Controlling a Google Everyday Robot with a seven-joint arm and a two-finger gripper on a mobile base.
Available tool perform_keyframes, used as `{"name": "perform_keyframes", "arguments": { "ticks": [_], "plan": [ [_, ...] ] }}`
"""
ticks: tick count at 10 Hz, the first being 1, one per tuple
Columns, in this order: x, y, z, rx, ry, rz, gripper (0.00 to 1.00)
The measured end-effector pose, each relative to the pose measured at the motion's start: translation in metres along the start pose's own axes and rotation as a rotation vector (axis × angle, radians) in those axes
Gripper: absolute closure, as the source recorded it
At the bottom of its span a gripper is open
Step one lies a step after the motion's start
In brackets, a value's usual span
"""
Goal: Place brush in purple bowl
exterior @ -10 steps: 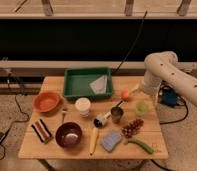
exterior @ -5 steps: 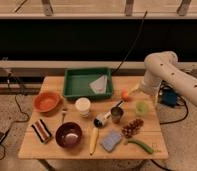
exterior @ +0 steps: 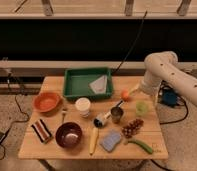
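On bench (exterior: 157, 131): one brush (exterior: 107, 113), one purple bowl (exterior: 69, 134), one orange bowl (exterior: 46, 101). Bent at elbow, claw (exterior: 135, 90) beside orange ball (exterior: 125, 95). Claw spread.

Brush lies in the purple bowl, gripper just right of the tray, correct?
No: the camera view shows the brush on the table by the metal cup, not in the purple bowl. The gripper is right of the tray.
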Motion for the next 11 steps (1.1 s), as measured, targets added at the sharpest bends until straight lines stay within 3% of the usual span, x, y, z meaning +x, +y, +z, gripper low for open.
{"name": "perform_keyframes", "arguments": {
  "ticks": [3, 6, 9, 11],
  "plan": [
    [0.0, -0.006, -0.002, -0.008, -0.009, -0.025, 0.2],
    [-0.013, -0.051, 0.001, -0.016, -0.032, -0.094, 0.2],
    [-0.036, -0.113, 0.009, -0.01, -0.054, -0.173, 0.2],
    [-0.042, -0.131, 0.026, 0.006, -0.07, -0.207, 0.2]
  ]
}}
